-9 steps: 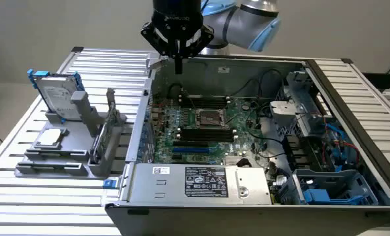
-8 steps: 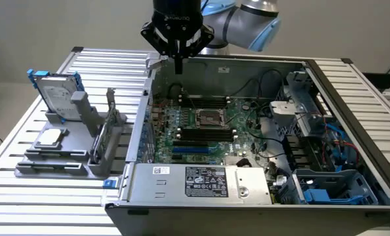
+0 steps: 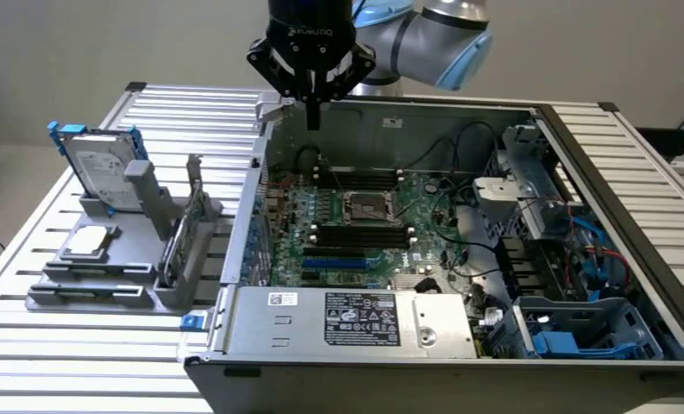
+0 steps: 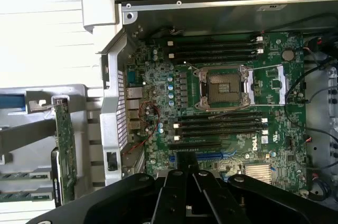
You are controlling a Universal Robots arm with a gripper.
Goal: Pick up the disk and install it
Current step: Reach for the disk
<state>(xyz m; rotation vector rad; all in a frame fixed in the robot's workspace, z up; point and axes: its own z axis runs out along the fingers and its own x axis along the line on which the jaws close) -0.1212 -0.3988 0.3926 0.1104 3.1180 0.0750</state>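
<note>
We see a silver-grey arm [image 3: 428, 30] with rounded joints capped in light blue. Its gripper [image 3: 314, 125] is matte black, with white lettering across the housing and slim black fingers [image 3: 314, 110]; in the wrist view we make out round screw heads [image 4: 140, 178] on its angular black links

Showing silver-grey, a white label and blue rails on the disk [image 3: 97, 168]. Wearing matte black on the gripper [image 3: 313, 121]. Spreading green with black slots across the motherboard [image 3: 354, 220]. Running pale, ribbed stripes along the worktop [image 3: 42, 345]. Pairing grey with light blue on the arm [image 3: 457, 52].
</note>
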